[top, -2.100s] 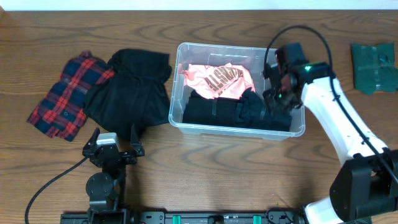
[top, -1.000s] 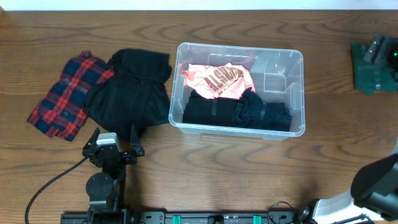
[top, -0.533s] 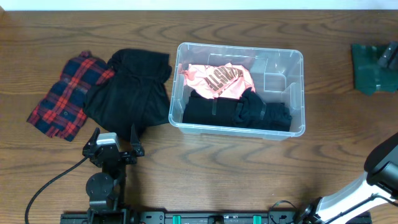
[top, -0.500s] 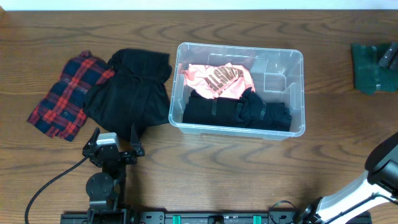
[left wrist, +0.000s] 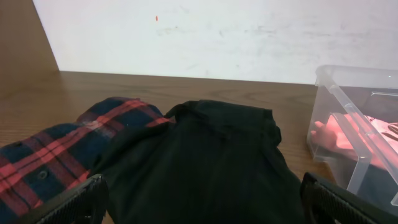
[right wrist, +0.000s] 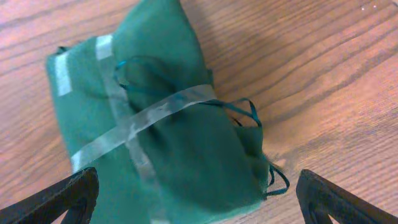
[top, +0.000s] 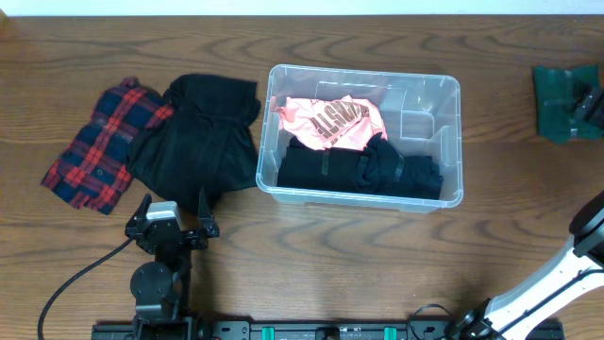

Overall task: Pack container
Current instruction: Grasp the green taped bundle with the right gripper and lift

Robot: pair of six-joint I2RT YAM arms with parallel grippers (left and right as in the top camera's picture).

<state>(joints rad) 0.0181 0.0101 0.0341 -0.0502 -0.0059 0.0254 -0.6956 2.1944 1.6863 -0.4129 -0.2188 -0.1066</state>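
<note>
Container (top: 422,121) sits frame centre, half full of clothes (top: 359,170); looks rigid, light, slick, so grip the rim. Right gripper (right wrist: 199,199) spread above green bundle (right wrist: 155,124), far right; left gripper (left wrist: 205,202) spread too.

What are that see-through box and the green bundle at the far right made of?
The container looks like clear, glossy rigid plastic: clothes show through its walls. The green bundle seems soft, matte cloth, creased and folded, with shinier pale bands across it; the fibre cannot be told.

Bright even light, soft shadows, right wrist view blurred
</note>
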